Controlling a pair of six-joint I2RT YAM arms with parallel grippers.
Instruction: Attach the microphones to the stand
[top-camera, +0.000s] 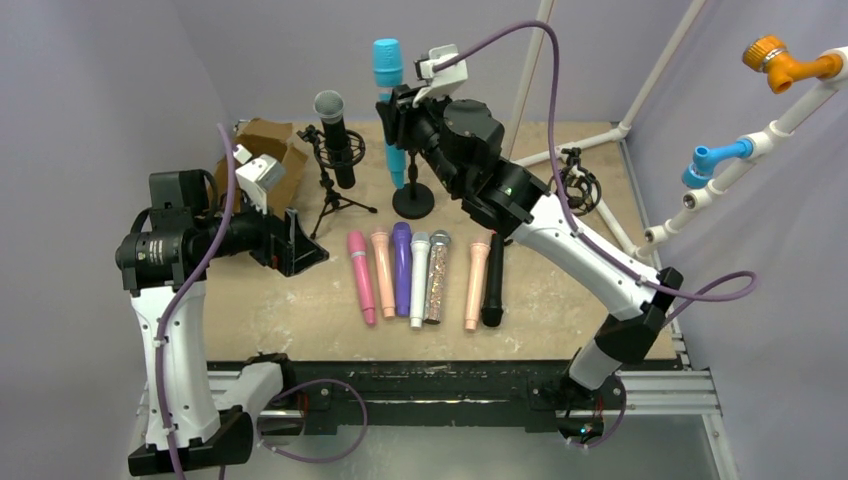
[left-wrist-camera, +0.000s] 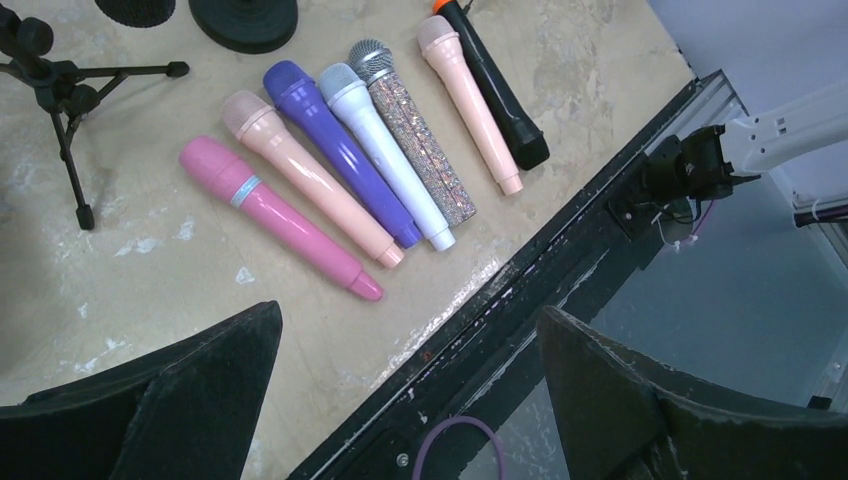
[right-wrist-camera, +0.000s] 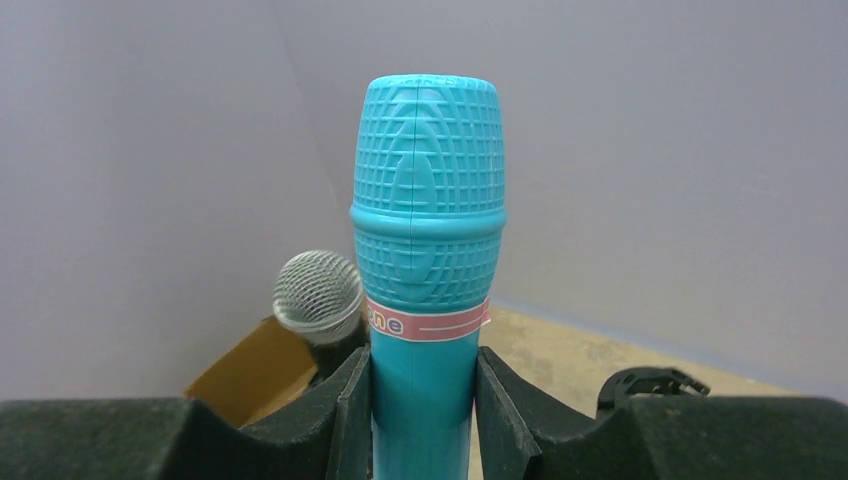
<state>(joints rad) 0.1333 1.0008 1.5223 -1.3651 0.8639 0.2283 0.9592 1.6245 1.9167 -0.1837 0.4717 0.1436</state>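
Right gripper (right-wrist-camera: 422, 395): clamped on upright teal microphone (right-wrist-camera: 427, 200). Left gripper (left-wrist-camera: 405, 390): jaws wide apart, empty. Row of seven microphones (left-wrist-camera: 340, 150) flat on bench (left-wrist-camera: 150, 280).

Five microphones (top-camera: 402, 270) lie packed tight, no finger room between them; there's a clear gap before the peach-and-black pair (top-camera: 476, 280). Bare table (top-camera: 270, 310) left of the row. Tripod stand (top-camera: 335, 203) and round-base stand (top-camera: 413, 198) crowd the back.

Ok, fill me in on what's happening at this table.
The right gripper is clamped on the teal microphone, holding it upright at the round-base stand; whether it is seated I cannot tell. A black microphone already sits in the tripod stand. The left gripper hangs open and empty, left of seven microphones lying in a row.
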